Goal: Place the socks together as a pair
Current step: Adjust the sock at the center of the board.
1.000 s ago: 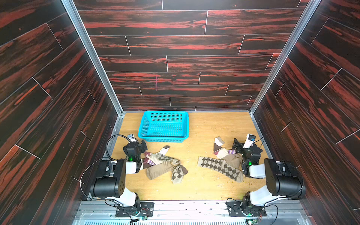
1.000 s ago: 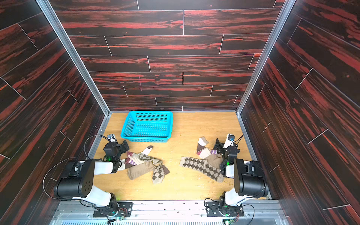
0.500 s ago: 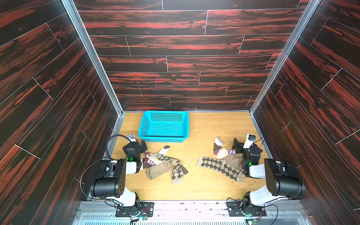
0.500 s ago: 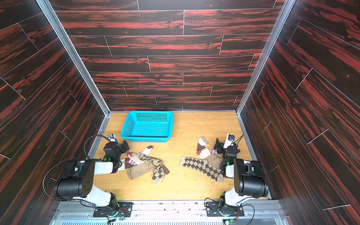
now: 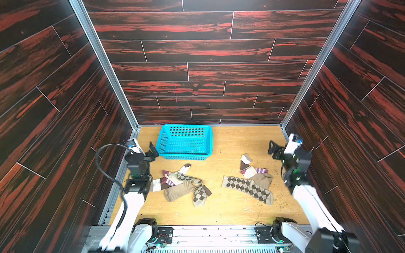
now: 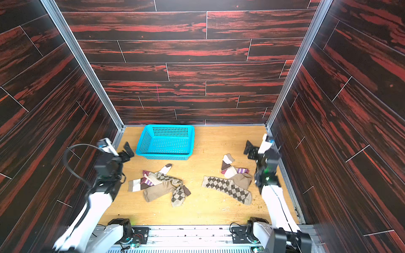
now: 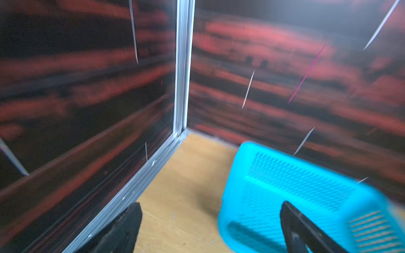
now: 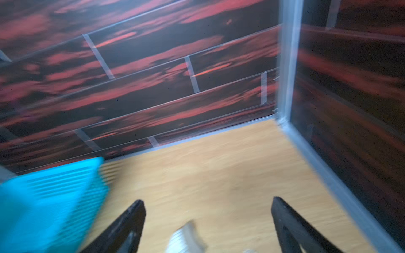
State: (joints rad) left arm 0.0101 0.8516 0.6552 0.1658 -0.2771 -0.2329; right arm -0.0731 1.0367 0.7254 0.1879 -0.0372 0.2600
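Both arms hang above the light wooden worktop [image 5: 230, 144], jaws spread and empty: my left end effector [image 5: 152, 151] beside the blue plastic mesh basket [image 5: 162, 142], my right end effector [image 5: 274, 151] near the side wall. The soft patterned socks [image 5: 184, 186] lie in two heaps, well apart. I'd start with the long tan-brown argyle sock [image 5: 247, 188] in the right heap. I'd pinch its free end only, lift clear of the plain tan sock [image 5: 262, 179] touching it, and lay it against the matching crumpled argyle sock [image 5: 200, 195] in the left heap.

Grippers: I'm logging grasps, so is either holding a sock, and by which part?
Nothing is held: the left gripper and right gripper are both open and empty.
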